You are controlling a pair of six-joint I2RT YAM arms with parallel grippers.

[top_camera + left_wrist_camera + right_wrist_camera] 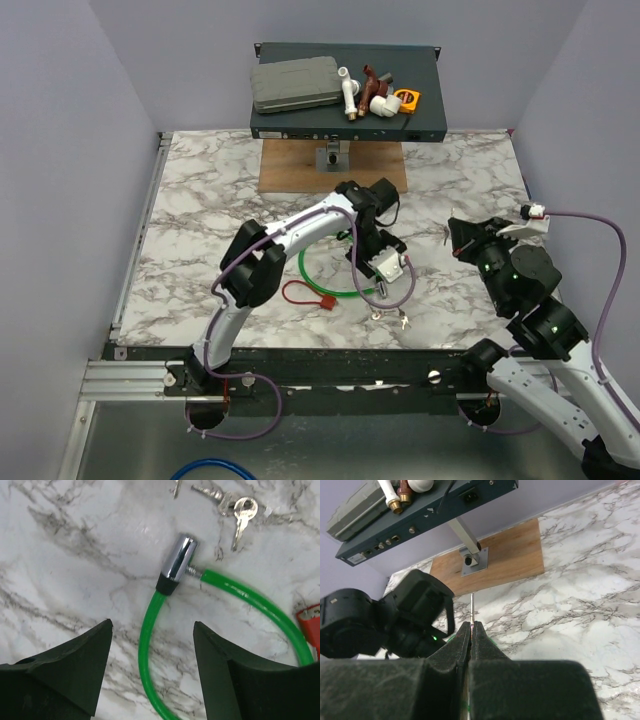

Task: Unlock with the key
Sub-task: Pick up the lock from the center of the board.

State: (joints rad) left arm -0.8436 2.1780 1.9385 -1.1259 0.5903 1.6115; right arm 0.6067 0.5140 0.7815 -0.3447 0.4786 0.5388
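Okay, my left gripper (152,625) hangs open and empty just short of the lock barrel (177,565), which slants up-right; the keys (245,507) lie just beyond it. My right gripper (471,630), farther from the barrel, is pinched shut on a thin metal strip (471,607).

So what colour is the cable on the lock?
The cable is bright green, ending in a chrome barrel. Left wrist view shows it best.

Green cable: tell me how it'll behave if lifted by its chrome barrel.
The cable would probably sag and trail; it lies in a loose curve. The barrel looks polished and round, so likely slippery and apt to roll.
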